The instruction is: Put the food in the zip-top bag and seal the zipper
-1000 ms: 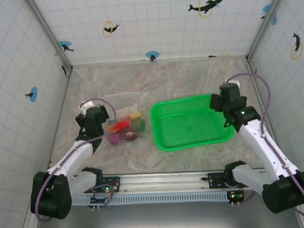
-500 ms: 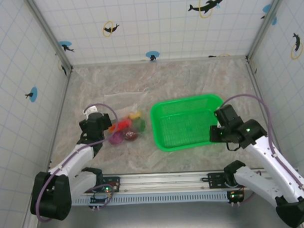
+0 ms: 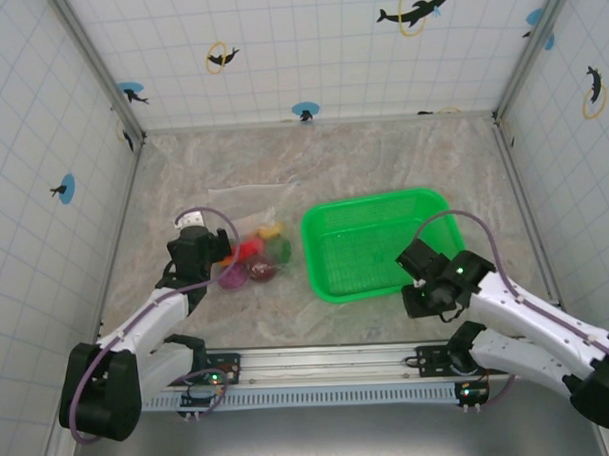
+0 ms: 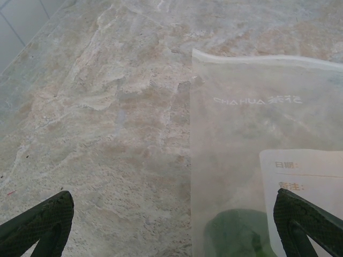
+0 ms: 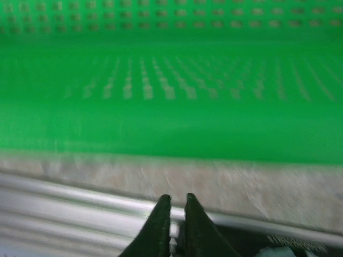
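On the marble bench (image 3: 382, 155), the left hand (image 4: 171, 230) hovers with fingers spread over the clear zip-top bag (image 3: 246, 215), which lies flat holding the toy food (image 3: 256, 260). Right of it, by the green basket (image 3: 377, 293), the right hand (image 5: 177, 214) is pressed nearly together, holding nothing. Loading looks done; next comes pinching along the zipper (image 4: 257, 58).

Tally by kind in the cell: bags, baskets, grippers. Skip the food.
Bags: 1, the bag
Baskets: 1, the basket
Grippers: 2, left gripper and right gripper
Total: 4
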Robot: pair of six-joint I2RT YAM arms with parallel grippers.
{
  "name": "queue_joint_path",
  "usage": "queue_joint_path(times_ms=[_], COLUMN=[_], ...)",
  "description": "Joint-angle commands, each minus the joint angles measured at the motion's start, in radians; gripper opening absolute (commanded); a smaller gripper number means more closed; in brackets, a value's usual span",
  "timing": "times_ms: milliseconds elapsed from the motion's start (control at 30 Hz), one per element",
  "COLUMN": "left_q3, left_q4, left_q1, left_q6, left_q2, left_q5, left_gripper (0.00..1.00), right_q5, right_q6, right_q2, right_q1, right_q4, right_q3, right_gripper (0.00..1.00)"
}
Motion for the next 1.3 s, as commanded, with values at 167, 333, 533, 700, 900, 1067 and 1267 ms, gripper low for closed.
queue_joint_path(times_ms=[167, 333, 533, 700, 900, 1067, 1267], left_q3=[0.056, 0.011, -0.117, -0.199, -0.276, -0.457, -0.348], left_q4=[-0.025, 0.021, 0.28, 0.525, 0.793, 1.303, 1.148], left_q1=[-0.004, -0.005, 0.042, 0.152, 0.245, 0.26, 0.297], left_q6=[-0.026, 0.013, 0.173, 0.106, 0.054, 0.113, 0.161], left_q2=[-0.005, -0.002, 0.019, 0.119, 0.282, 0.447, 0.496], left_q5=[0.039, -0.01, 0.036, 0.024, 0.089, 0.109, 0.347], left_gripper=[0.98, 0.98, 0.98, 0.98, 0.98, 0.97, 0.98], right_q5=[-0.057, -0.103, 0.18, 0.401, 0.38, 0.215, 0.142], right_q6=[-0.156, -0.221, -0.333, -0.46, -0.437, -0.416, -0.375], right_q2=[0.35, 0.568, 0.375, 0.271, 0.25, 0.287, 0.313], right_q1=[-0.313, -0.364, -0.384, -0.455, -0.62, -0.766, -0.818], right_q4=[0.657, 0.826, 1.103, 1.151, 1.388, 1.747, 2.114], right_q3=[0.121, 0.217, -0.026, -0.171, -0.39, -0.564, -0.745], right_gripper=[0.19, 0.4, 0.68, 0.77, 0.81, 0.81, 0.84])
